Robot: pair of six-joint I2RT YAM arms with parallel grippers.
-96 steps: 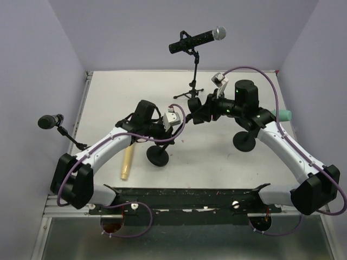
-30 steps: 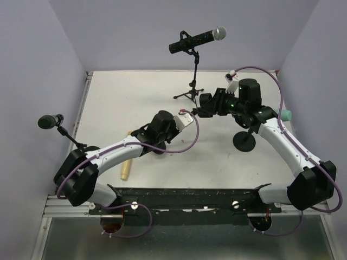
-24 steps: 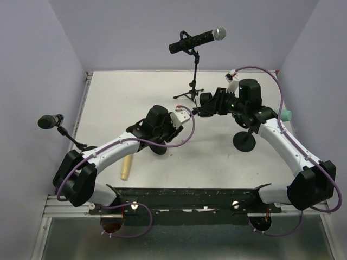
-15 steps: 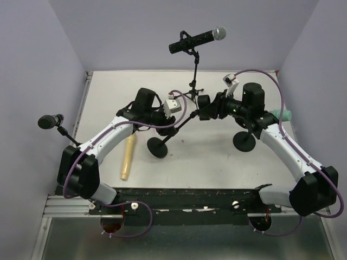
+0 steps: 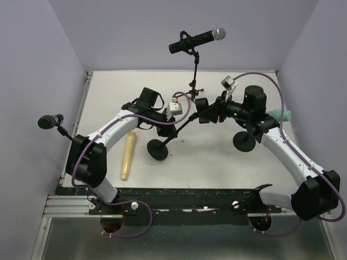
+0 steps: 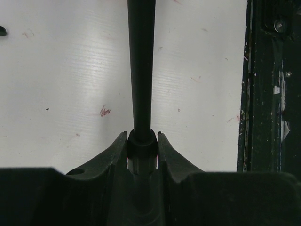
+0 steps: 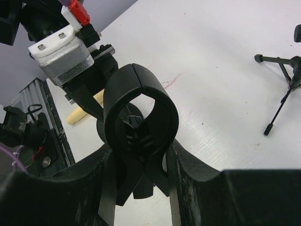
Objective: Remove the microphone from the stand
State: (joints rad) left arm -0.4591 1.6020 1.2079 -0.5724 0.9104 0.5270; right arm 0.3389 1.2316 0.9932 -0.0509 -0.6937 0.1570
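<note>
Black pole (image 6: 141, 70) sits clamped in the left gripper (image 6: 141, 136); the right gripper (image 7: 141, 165) pinches the empty clip (image 7: 138, 108) between its jaws, likely to steady it; the tan microphone (image 5: 127, 157) lies well aside.

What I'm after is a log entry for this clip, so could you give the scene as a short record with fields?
left tool: closed on the thin black stand rod
right tool: closed on the black plastic ring clip
clip: empty, no microphone in it
stand: tilted, round black base toward the near edge
gold-beige microphone: lying flat on the white table, left of the base, apart from both tools
</note>
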